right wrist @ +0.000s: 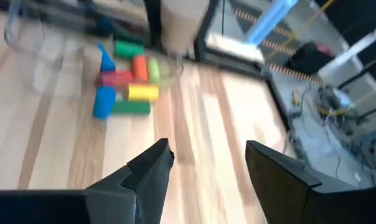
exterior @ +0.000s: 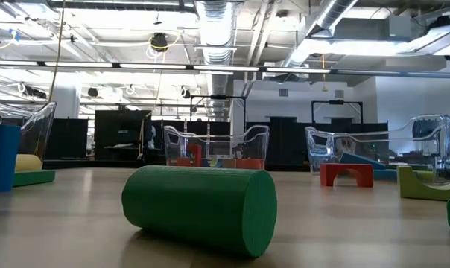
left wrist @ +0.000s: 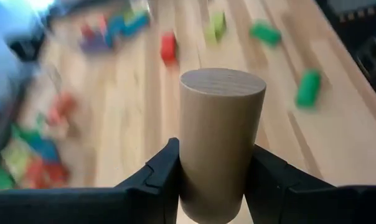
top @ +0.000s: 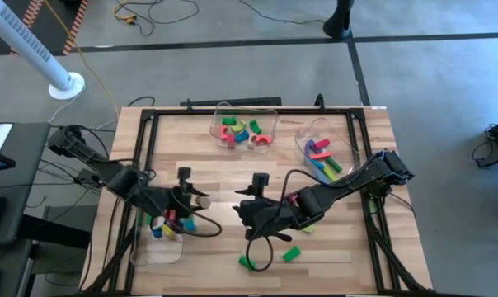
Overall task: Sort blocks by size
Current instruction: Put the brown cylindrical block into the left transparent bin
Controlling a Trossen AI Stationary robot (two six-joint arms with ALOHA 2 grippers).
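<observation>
My left gripper [top: 196,200] hangs over the table's left-middle, shut on a tan wooden cylinder [left wrist: 218,137]. My right gripper [top: 242,213] hovers just to its right, over the table's middle, open, with only bare wood between its fingers [right wrist: 206,162]. A clear bin [top: 160,239] at the near left holds several coloured blocks [right wrist: 127,79]. Two green blocks [top: 247,262] [top: 291,254] lie on the table near the front edge. In the low view a green cylinder [exterior: 199,208] lies on its curved side. My left gripper pinches the tan cylinder's curved side near its lower end [left wrist: 194,183] between the two fingers. The cylinder stands across the fingers, its free flat end [left wrist: 222,84] facing up. The fingers come from the table's left, slanting down. The cylinder is lifted clear of the table.
Two more clear bins with coloured blocks stand at the far middle [top: 245,130] and far right [top: 321,153]. A red arch [exterior: 346,173] and a yellow-green arch [exterior: 426,182] sit on the table under the right arm. Black rails [top: 142,165] frame the tabletop.
</observation>
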